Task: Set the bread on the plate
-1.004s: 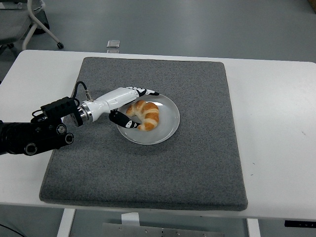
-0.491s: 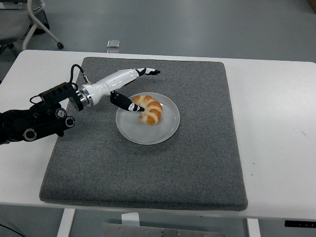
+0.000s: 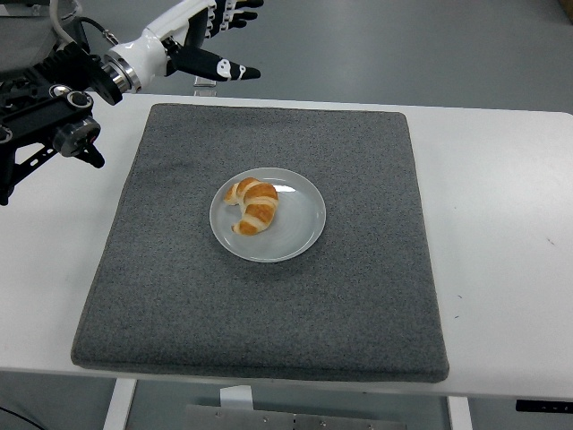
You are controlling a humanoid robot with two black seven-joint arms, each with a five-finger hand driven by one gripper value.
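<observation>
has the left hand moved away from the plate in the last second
Yes. The left hand was at the plate's left rim beside the croissant; it has lifted back to the picture's top left, beyond the grey mat's far edge, fingers open.

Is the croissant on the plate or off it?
On: the croissant lies inside the plate rim, left hand open and clear of the plate.

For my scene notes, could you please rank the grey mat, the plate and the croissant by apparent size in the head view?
1. Grey mat, by far the largest, covering most of the white table.
2. Plate, resting on the mat.
3. Croissant, smallest, lying on the plate's left half.
</observation>
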